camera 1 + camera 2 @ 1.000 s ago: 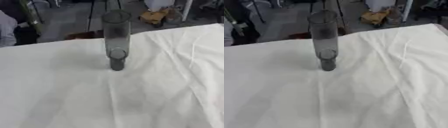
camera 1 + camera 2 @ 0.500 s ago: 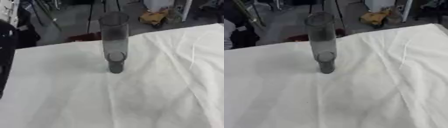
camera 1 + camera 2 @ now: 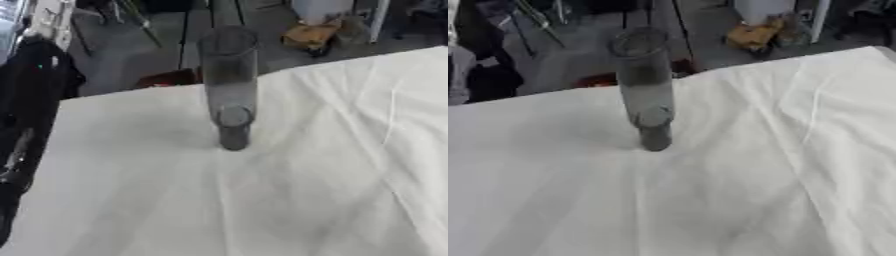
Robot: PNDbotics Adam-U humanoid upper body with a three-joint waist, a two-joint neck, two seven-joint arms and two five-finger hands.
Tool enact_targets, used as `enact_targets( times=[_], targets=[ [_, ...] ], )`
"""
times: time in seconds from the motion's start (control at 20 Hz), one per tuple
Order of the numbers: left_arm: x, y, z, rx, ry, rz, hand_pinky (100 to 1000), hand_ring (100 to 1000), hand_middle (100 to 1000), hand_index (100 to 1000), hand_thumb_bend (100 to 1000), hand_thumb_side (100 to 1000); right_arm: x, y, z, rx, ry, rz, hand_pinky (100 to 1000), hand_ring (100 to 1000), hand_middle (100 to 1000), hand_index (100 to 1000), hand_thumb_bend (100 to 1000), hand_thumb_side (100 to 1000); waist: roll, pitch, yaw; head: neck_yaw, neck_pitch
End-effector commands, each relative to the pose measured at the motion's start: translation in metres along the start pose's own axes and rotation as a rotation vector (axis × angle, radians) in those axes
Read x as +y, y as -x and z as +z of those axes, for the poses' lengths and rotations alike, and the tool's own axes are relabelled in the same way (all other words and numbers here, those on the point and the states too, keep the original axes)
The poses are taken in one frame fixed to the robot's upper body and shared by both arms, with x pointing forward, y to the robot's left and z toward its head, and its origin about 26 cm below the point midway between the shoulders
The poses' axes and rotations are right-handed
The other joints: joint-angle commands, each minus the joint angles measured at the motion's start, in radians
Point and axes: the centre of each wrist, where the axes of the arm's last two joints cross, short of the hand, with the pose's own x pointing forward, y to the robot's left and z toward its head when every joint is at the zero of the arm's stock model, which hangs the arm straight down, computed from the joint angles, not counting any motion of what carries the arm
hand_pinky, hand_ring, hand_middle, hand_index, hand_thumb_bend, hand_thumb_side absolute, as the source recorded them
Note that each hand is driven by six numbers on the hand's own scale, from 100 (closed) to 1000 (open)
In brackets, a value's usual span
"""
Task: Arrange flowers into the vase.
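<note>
Fingers of ours show only in the left eye view; our dark left arm has come in at the edge. Our tall smoky glass cylinder vase stands upright mid-bench, flowerless, so nothing is arranged.

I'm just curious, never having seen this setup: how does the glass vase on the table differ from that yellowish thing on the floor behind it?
The vase is see-through grey; the yellowish thing is opaque. The vase is a tall, narrow, upright tube; the yellowish thing is low and lumpy. The vase stands on the white tablecloth; the yellowish thing lies on the floor beyond the table's far edge. Shared: no hand touches either.
</note>
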Motion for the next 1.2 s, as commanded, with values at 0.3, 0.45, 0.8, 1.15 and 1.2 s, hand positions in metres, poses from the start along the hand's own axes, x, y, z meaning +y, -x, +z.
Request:
enact_targets(
  times=[0.3, 0.45, 0.8, 1.15, 1.2],
  targets=[
    [-0.013, -0.025, -0.011, -0.070, -0.039, 0.048, 100, 100, 100, 100, 100, 647, -0.006, -0.005, -0.010, -0.041, -0.014, 0.006, 838, 1000, 795, 813, 100, 1000, 0.009, -0.018, -0.009, 0.017, -0.013],
    [-0.016, -0.033, -0.015, -0.091, -0.048, 0.064, 100, 100, 100, 100, 100, 647, -0.006, -0.005, -0.011, -0.042, -0.018, 0.005, 837, 1000, 795, 813, 100, 1000, 0.015, -0.020, -0.011, 0.022, -0.014],
    [-0.022, -0.044, -0.017, -0.104, -0.071, 0.143, 100, 100, 100, 100, 100, 647, -0.005, -0.005, -0.011, -0.041, -0.020, -0.005, 838, 1000, 795, 812, 100, 1000, 0.023, -0.025, -0.020, 0.046, -0.016],
    [-0.030, -0.044, -0.013, -0.100, -0.055, 0.177, 100, 100, 100, 100, 100, 650, -0.003, -0.006, -0.014, -0.048, -0.019, -0.018, 837, 1000, 795, 812, 100, 1000, 0.029, -0.018, -0.033, 0.054, -0.024],
    [-0.031, -0.044, -0.013, -0.100, -0.051, 0.184, 100, 100, 100, 100, 100, 650, -0.003, -0.006, -0.015, -0.051, -0.019, -0.021, 837, 1000, 795, 811, 100, 1000, 0.029, -0.016, -0.035, 0.055, -0.025]
  ],
)
